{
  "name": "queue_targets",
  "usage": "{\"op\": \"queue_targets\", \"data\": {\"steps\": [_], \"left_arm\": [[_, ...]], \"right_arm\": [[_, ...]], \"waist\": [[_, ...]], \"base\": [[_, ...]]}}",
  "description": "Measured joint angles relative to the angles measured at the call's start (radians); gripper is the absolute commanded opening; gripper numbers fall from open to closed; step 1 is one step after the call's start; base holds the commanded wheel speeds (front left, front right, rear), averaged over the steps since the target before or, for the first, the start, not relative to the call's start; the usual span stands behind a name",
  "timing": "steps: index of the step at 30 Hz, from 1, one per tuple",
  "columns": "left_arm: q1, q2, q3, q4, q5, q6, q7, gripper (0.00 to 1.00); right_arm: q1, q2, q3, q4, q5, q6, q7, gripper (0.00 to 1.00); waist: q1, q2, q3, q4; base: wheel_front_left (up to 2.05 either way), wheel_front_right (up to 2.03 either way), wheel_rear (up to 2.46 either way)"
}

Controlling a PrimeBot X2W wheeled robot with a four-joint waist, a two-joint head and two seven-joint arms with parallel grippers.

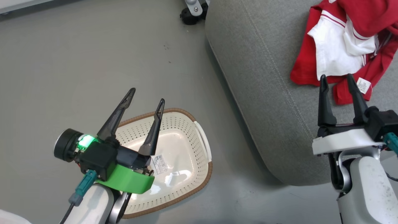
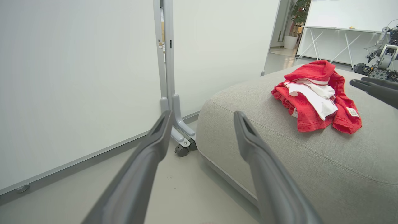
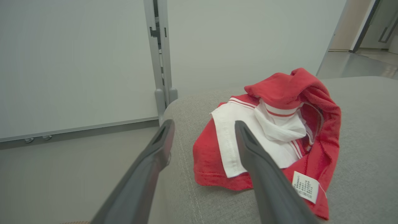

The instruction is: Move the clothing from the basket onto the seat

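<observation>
1. Where the woven grey seat (image 1: 264, 93) rounds off, at two o'clock, soft red-and-white clothing (image 1: 342, 46) lies crumpled.
2. Perforated cream basket (image 1: 189, 130), brown-rimmed, at seven o'clock, contains a paper label (image 1: 160, 164).
3. Left gripper (image 1: 148, 95) and right gripper (image 1: 336, 76) stand spread.

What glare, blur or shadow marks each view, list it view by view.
Head view: white glare patches on the basket floor, a green light glowing behind the left gripper, soft shadow under the seat edge. Left wrist view: that gripper's fingers blur toward the bottom edge. Right wrist view: right gripper likewise soft, clothing sharp.
</observation>
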Motion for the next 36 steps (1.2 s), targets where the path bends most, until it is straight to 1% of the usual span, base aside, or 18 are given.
{"op": "queue_targets", "data": {"steps": [4, 7, 15, 24, 32, 36], "left_arm": [[0.029, -0.026, 0.059, 0.015, -0.019, 0.032, -0.017, 1.00], [0.056, -0.040, 0.111, 0.021, -0.026, 0.047, -0.021, 1.00], [0.159, -0.097, 0.270, 0.053, -0.019, 0.046, -0.022, 1.00], [0.288, -0.166, 0.429, 0.102, 0.029, 0.000, -0.022, 1.00], [0.377, -0.219, 0.494, 0.144, 0.081, -0.059, -0.022, 1.00], [0.403, -0.230, 0.503, 0.158, 0.102, -0.083, -0.022, 1.00]], "right_arm": [[0.060, 0.011, 0.054, -0.050, 0.011, 0.000, 0.000, 1.00], [0.088, 0.012, 0.076, -0.073, 0.008, 0.000, 0.014, 1.00], [0.160, 0.014, 0.110, -0.143, -0.011, 0.000, 0.064, 1.00], [0.252, 0.015, 0.113, -0.204, -0.021, 0.000, 0.114, 1.00], [0.337, 0.015, 0.119, -0.242, -0.020, 0.000, 0.156, 1.00], [0.367, 0.015, 0.127, -0.253, -0.017, 0.000, 0.174, 1.00]], "waist": [[0.0000, 0.0000, -0.037, 0.045], [0.0000, 0.0000, -0.062, 0.082], [0.0000, 0.0000, -0.126, 0.185], [0.0000, 0.0000, -0.225, 0.259], [0.0000, 0.0000, -0.302, 0.286], [0.0000, 0.0000, -0.334, 0.288]], "base": [[0.00, 0.00, 0.00], [0.00, 0.00, 0.00], [0.00, 0.00, 0.00], [0.00, 0.00, 0.00], [0.00, 0.00, 0.00], [0.00, 0.00, 0.00]]}}
